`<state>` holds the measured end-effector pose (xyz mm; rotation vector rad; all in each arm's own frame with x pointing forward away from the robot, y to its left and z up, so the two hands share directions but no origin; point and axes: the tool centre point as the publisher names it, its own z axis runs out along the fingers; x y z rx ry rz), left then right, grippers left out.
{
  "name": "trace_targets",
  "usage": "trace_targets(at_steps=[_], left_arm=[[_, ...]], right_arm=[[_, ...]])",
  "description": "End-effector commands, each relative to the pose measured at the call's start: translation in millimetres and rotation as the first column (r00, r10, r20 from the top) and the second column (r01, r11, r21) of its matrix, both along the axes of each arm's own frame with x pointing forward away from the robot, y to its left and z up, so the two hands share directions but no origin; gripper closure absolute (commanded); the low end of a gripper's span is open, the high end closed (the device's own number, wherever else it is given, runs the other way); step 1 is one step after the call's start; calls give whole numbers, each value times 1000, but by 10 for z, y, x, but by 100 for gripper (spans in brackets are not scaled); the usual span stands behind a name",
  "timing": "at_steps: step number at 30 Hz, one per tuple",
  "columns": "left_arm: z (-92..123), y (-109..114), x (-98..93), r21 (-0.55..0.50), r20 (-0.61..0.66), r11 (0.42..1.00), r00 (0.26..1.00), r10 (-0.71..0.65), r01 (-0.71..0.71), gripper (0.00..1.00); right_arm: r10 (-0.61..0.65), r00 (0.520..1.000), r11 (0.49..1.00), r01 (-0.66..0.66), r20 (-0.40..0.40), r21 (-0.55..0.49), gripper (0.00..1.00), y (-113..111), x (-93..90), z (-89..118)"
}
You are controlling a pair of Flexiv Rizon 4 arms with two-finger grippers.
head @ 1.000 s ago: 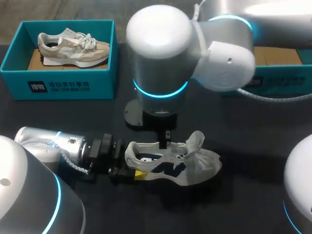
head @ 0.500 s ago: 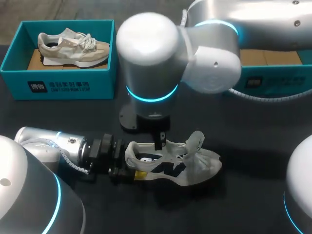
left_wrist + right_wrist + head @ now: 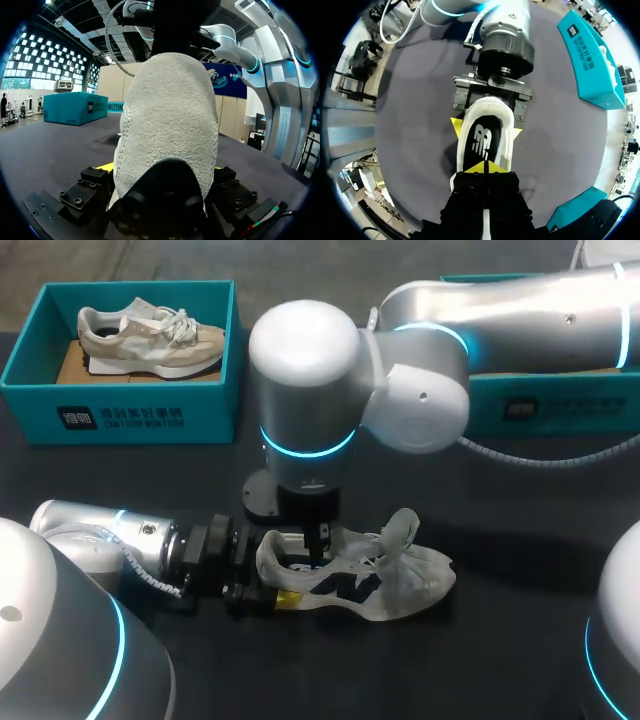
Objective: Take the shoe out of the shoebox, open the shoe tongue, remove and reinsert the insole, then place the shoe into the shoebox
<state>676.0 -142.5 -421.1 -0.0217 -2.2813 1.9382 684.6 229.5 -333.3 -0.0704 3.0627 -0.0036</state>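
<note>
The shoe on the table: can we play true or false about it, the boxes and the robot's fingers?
1. The grey shoe lies on the table, outside the boxes. True.
2. The left fingers hold the grey shoe's heel from both sides. True.
3. The blue box at the far left is empty. False: a beige shoe lies in it.
4. The right fingers hang over the blue box. False: they reach down into the grey shoe's opening.
5. The grey shoe stands upside down. False: its opening faces up, and the dark insole shows inside.
</note>
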Motion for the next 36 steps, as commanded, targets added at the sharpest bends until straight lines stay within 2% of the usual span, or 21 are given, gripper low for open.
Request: trace_targets(at_steps=[1,11,17,29,36], left_arm=[[-23,14,-1,1,0,1000,1000,0,0,100],[-23,14,-1,1,0,1000,1000,0,0,100],[-23,14,-1,1,0,1000,1000,0,0,100],[-23,14,-1,1,0,1000,1000,0,0,100],[-23,14,-1,1,0,1000,1000,0,0,100]], right_arm=[[7,1000,1000,-7,-5,-6,100,91,19,-178],[28,999,1000,-28,-21,-5,100,160,36,-449],[-37,998,999,37,-42,2,100,11,13,-580],[-141,990,990,141,-10,-8,100,-322,-56,-602],[-195,981,981,195,19,-9,100,-431,-91,-568]])
